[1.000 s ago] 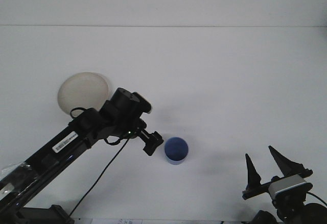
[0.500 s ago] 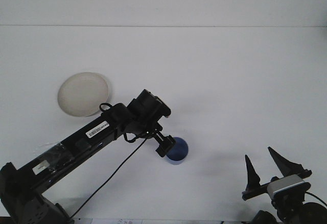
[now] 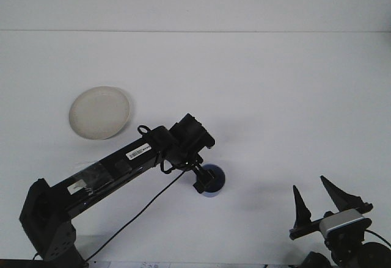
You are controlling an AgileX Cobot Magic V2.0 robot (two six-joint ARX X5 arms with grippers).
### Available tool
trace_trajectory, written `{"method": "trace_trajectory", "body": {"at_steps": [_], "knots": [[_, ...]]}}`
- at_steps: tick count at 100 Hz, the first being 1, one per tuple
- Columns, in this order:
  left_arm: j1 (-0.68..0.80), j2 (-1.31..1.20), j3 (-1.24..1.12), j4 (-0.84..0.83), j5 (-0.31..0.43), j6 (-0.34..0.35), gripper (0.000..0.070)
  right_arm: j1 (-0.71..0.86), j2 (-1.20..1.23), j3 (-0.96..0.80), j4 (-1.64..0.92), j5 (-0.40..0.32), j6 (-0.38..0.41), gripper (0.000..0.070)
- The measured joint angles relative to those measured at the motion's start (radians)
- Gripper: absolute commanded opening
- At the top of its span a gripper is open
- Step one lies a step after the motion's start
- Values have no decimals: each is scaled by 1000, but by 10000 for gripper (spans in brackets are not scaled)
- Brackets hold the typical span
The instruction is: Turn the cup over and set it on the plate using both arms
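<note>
Currently the blue cup [image 3: 213, 182] sits on the white table [image 3: 275, 97], near the front edge and a little right of centre, well apart from the plate [image 3: 99, 112] at the back left. You see only part of it: a rounded blue body, half covered by the left gripper [image 3: 199, 179]. Its long axis looks roughly vertical, standing on the table, and the mouth faces up; its dark open inside shows.

Left gripper is down at the cup's left side, overlapping it in the picture. You cannot tell whether its fingers are spread, closed, or clamped on the cup; the wrist partly hides them. Right gripper [image 3: 314, 202] waits at the lower right, well apart from the cup, its two fingers visibly spread and pointing up.

Risks, as judgement:
- If one finger lands on the rim instead of straddling the wall, closing could push the cup right or tip it over
- A light round cup may roll away once tipped, out of reach of either arm
- Grip depth is unverified; a shallow pinch could slip during the flip
- The trailing cable [image 3: 131, 216] under the left arm could drag across the table
</note>
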Motion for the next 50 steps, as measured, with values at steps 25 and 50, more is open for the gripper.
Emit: {"method": "trace_trajectory", "body": {"at_steps": [25,50], "knots": [[-2,16,0,22,0,10,84,0,0,0,0,0,2,470],[-2,16,26,16,-4,18,7,0,0,0,-2,0,3,470]]}}
